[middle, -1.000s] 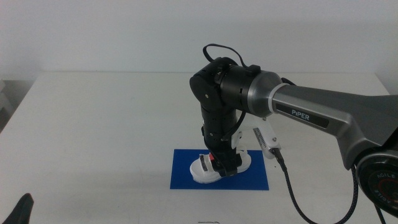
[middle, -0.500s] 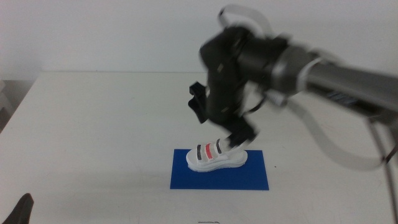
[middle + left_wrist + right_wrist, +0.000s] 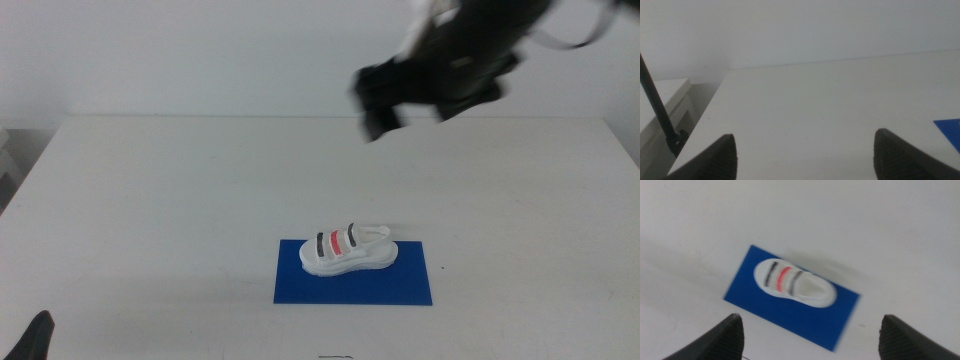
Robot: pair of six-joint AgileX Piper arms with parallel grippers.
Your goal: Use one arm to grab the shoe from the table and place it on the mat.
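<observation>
Sandal (image 3: 347, 251) sits upright on the blue mat (image 3: 410, 288), sole down, nothing touching it, so the placing looks done. Right gripper (image 3: 375, 100) hangs high, well above and behind it, blurred; its wrist view shows the jaws spread wide with sandal and mat far between them. Left gripper (image 3: 805, 150) waits well above bare tabletop (image 3: 160, 200), jaws wide, the mat's corner at the right edge of its view.

Table (image 3: 170, 190): white, flat tabletop, on which a thin dark blue rectangular mat (image 3: 410, 288) is laid flat toward the near edge, a white strapped shoe (image 3: 349, 251) resting upright about midway across the mat.
</observation>
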